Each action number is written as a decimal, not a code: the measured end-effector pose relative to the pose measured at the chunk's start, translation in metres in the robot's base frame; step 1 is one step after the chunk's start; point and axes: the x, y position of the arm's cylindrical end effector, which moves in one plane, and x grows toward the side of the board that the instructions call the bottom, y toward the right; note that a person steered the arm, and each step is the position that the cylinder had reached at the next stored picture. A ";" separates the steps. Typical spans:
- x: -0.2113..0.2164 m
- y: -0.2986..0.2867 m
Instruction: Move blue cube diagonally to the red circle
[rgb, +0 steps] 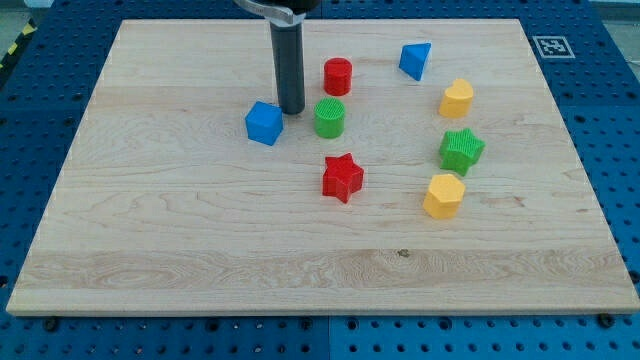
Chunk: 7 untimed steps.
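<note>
The blue cube (264, 123) sits on the wooden board left of centre, near the view's top. The red circle (338, 76) is a short red cylinder up and to the right of it. My tip (291, 110) stands between them, just right of the blue cube's upper right corner and left of the green cylinder (330, 118). The tip is very close to the cube; I cannot tell whether they touch.
A red star (342, 177) lies below the green cylinder. On the view's right are a blue triangular block (415, 60), a yellow block (457, 98), a green star (461, 150) and a yellow hexagon (443, 195). The board's edge (320, 310) runs along the view's bottom.
</note>
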 end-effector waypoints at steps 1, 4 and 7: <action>0.013 0.012; 0.020 0.072; -0.044 -0.031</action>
